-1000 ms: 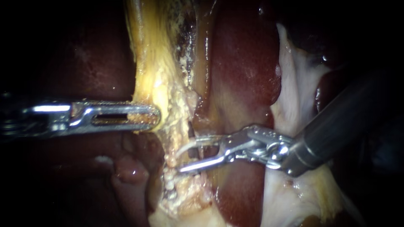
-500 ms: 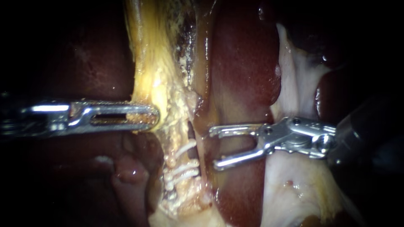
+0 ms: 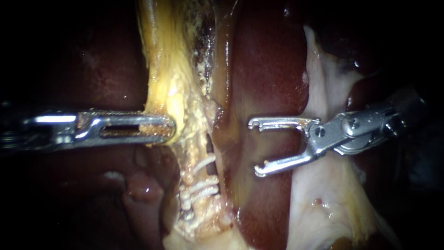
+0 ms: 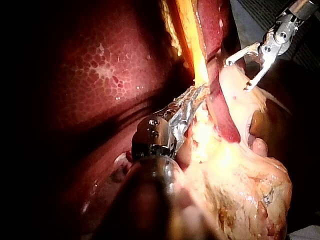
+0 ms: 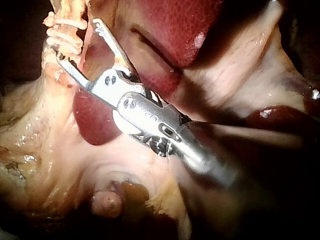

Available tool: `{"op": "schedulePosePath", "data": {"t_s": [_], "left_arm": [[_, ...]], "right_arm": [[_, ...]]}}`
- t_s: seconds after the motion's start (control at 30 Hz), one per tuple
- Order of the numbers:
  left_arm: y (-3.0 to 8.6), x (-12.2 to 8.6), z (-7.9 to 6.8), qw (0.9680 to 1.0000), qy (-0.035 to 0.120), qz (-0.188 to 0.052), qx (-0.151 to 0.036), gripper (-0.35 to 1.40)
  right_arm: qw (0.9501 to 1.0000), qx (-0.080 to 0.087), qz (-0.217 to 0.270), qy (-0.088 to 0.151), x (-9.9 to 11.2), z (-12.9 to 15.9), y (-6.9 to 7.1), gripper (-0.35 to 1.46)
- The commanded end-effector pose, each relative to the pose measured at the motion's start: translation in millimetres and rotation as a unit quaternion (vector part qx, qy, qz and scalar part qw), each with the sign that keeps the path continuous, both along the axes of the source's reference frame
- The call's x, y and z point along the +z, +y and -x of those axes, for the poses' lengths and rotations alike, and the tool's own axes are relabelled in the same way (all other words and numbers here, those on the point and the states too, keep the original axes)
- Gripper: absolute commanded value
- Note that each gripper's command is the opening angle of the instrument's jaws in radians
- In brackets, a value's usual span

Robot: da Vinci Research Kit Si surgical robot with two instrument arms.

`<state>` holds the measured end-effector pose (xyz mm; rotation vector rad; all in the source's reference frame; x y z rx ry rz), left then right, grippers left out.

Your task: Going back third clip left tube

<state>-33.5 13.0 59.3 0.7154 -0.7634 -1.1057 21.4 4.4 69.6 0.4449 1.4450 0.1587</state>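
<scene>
Pale yellow, crusted left tube runs far-to-near just left of centre in the endoscope view. Three thin white clips cross it: one alone on the far side, two close together just nearer. Our right tool, slim silver metal with hook-tipped jaws, sits right of the tube, apart from the clips. Its jaws are spread wide and grip nothing; the dark red glossy liver lobe lies behind them. Our left tool, silver with slotted jaws, is clamped on the yellow fatty tissue band at the tube's left edge, just far of the clips. Pale whitish tissue lies right of the liver lobe, behind the right tool's wrist.
</scene>
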Motion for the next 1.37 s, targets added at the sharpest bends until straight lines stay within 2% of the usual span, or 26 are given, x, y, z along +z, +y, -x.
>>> {"op": "schedulePosePath", "data": {"t_s": [0.03,0.33,0.5,0.67,0.83,1.03,1.37], "left_arm": [[-0.1,0.2,0.1,1.0000,0.000,0.005,0.003,-0.35],[-0.7,1.9,1.4,0.9999,0.002,0.012,0.001,-0.35],[-0.8,4.4,2.3,0.9999,0.005,0.014,0.005,-0.35],[-0.8,6.0,3.9,0.9997,0.011,0.020,0.010,-0.35],[-0.8,6.5,4.7,0.9996,0.016,0.020,0.010,-0.35],[-0.9,6.7,4.8,0.9994,0.021,0.023,0.016,-0.35],[-1.0,6.7,4.9,0.9994,0.021,0.023,0.016,-0.35]], "right_arm": [[1.0000,-0.001,0.002,0.000,0.0,0.0,0.1,0.60],[1.0000,-0.002,0.004,0.001,-0.1,0.5,0.2,0.60],[1.0000,-0.001,0.004,0.001,-0.1,0.8,0.2,0.60],[1.0000,-0.002,0.007,0.001,-0.2,1.0,0.1,0.60],[1.0000,-0.002,-0.001,0.000,-0.2,1.2,0.1,0.60],[1.0000,-0.002,-0.005,0.001,-0.4,1.2,0.3,0.60],[0.9999,-0.002,-0.015,0.000,-0.7,1.3,0.3,0.60]]}}
